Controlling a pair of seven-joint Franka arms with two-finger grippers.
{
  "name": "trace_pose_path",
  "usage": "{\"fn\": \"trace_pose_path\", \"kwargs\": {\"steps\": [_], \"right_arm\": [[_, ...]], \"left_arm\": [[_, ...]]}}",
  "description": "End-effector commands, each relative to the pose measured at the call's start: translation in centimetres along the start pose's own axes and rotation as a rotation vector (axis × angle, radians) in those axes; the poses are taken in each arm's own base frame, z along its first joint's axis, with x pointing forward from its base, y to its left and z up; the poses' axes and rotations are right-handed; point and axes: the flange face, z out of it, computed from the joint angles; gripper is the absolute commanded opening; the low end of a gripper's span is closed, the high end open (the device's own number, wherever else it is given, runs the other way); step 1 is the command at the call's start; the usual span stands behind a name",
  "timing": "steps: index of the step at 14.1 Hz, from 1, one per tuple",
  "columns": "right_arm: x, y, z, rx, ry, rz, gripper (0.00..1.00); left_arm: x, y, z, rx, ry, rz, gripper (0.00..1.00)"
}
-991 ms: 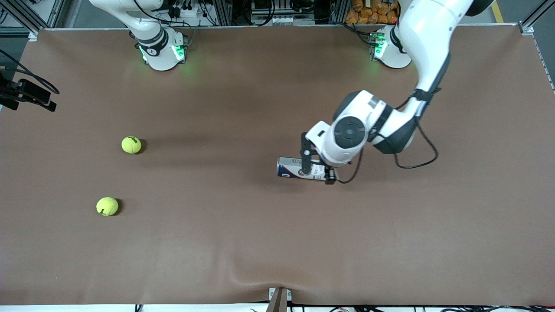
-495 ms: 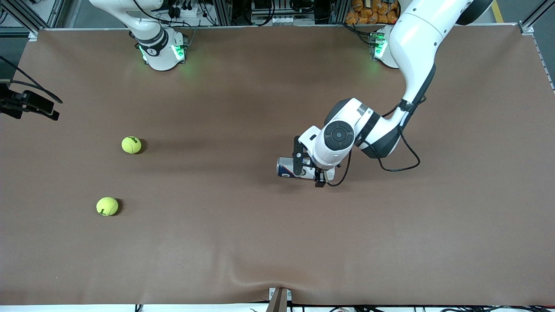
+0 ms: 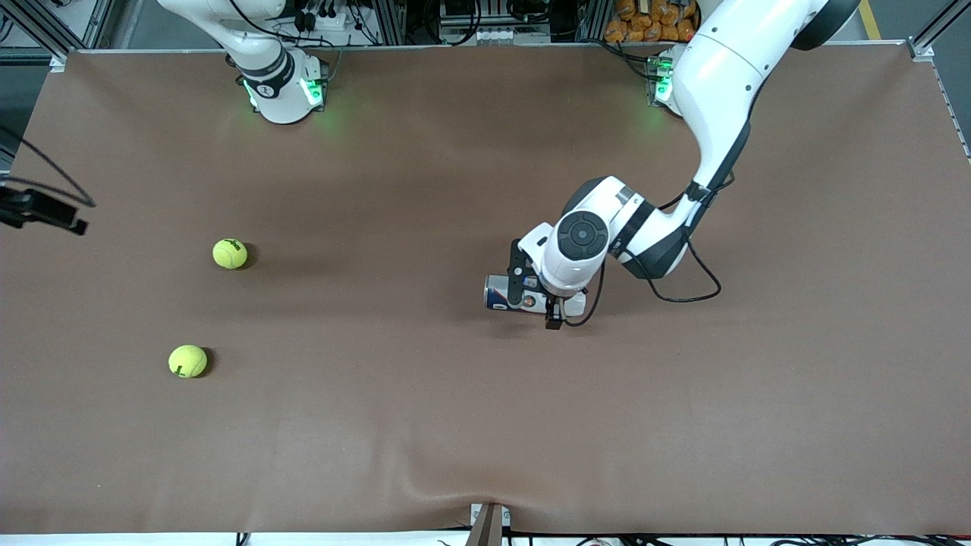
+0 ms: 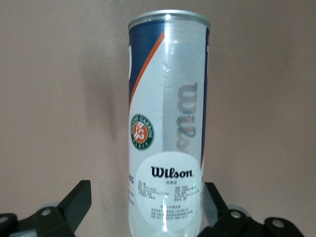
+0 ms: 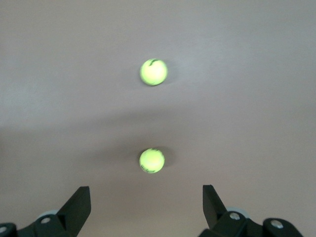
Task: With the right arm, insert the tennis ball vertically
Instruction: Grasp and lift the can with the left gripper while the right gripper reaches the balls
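Left gripper (image 3: 537,297) has descended, jaws wide astride can (image 4: 167,123) lying flat mid-table, long axis 12–6 o'clock. Right gripper (image 5: 143,207) open, airborne; balls (image 3: 230,253) (image 3: 187,361) at its 12 o'clock, right arm nearer.

The left arm's wrist covers part of the Wilson ball can (image 3: 502,293) lying on the brown table (image 3: 455,425), leaving both its ends showing. In the left wrist view, the can's base runs off the picture edge. The right gripper (image 3: 30,214) sits half cut off at the front view's edge; both tennis balls (image 5: 153,72) appear blurred in its wrist view.
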Motion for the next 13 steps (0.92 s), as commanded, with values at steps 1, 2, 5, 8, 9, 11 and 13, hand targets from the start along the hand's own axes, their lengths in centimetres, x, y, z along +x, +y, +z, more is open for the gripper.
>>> {"fn": "trace_pose_path", "kwargs": {"steps": [1, 2, 5, 8, 9, 11, 13], "right_arm": [[2.1, 1.1, 1.7, 0.008, 0.009, 0.014, 1.00], [2.9, 0.6, 2.9, 0.006, 0.007, 0.006, 1.00], [6.1, -4.8, 8.1, -0.001, 0.012, -0.068, 1.00], [9.0, -8.7, 15.1, -0.018, 0.006, -0.127, 1.00], [9.4, -8.8, 16.5, -0.015, 0.002, -0.124, 1.00], [9.7, -9.1, 17.8, -0.015, -0.012, -0.128, 1.00], [10.2, -9.3, 19.4, -0.027, -0.007, -0.136, 1.00]], "left_arm": [[0.3, 0.1, 0.7, 0.025, -0.007, 0.019, 1.00], [0.2, 0.2, 1.1, 0.021, -0.013, 0.022, 1.00], [0.0, 1.1, 2.1, 0.025, -0.041, 0.052, 1.00], [0.2, 1.6, 3.3, 0.046, -0.014, 0.059, 1.00], [0.2, 1.9, 3.6, 0.052, -0.006, 0.061, 1.00], [0.2, 2.1, 4.0, 0.056, 0.000, 0.065, 1.00], [0.3, 2.4, 4.4, 0.070, 0.015, 0.069, 1.00]]}}
